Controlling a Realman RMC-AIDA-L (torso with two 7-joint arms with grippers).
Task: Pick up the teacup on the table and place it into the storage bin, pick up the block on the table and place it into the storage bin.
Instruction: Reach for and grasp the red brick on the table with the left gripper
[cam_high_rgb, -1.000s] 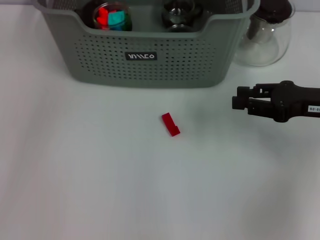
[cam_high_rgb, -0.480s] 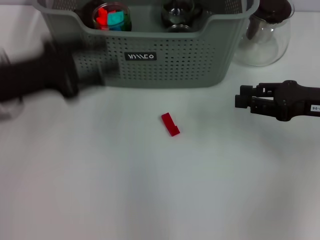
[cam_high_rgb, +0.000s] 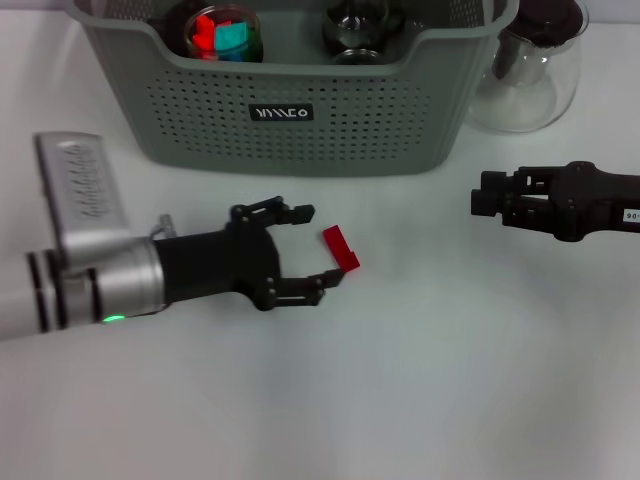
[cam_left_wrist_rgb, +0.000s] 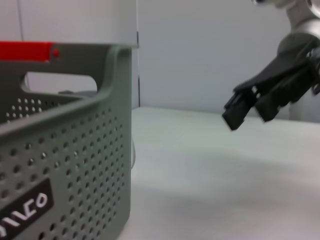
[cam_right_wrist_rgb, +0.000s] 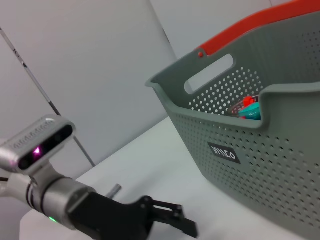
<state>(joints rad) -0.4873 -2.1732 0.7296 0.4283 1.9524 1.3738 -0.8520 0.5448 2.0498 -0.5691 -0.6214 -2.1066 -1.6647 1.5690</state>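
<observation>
Where the head camera looks down, the left gripper (cam_high_rgb: 315, 245) lies low over the white table (cam_high_rgb: 420, 380), its two fingers spread wide on either side of the red block's (cam_high_rgb: 341, 249) near end. One fingertip sits just beside the block's lower end; whether it touches cannot be told, and the block lies flat on the table, not held. Behind them stands the storage bin (cam_high_rgb: 300, 130), with a glass teacup (cam_high_rgb: 357, 28) and a jar of red and teal pieces (cam_high_rgb: 224, 33) inside. A clear teapot (cam_high_rgb: 530, 75) sits at the bin's right end. The right gripper (cam_high_rgb: 484, 200) hovers apart at the right; it is partly open.

From the left wrist, the storage bin's perforated corner (cam_left_wrist_rgb: 75, 170) fills the near side, and the right gripper (cam_left_wrist_rgb: 245, 107) hangs farther off above the table, with nothing visibly in it.

From the right wrist, the left gripper (cam_right_wrist_rgb: 177, 220) shows its fingers parted, in front of the storage bin (cam_right_wrist_rgb: 260, 160).
</observation>
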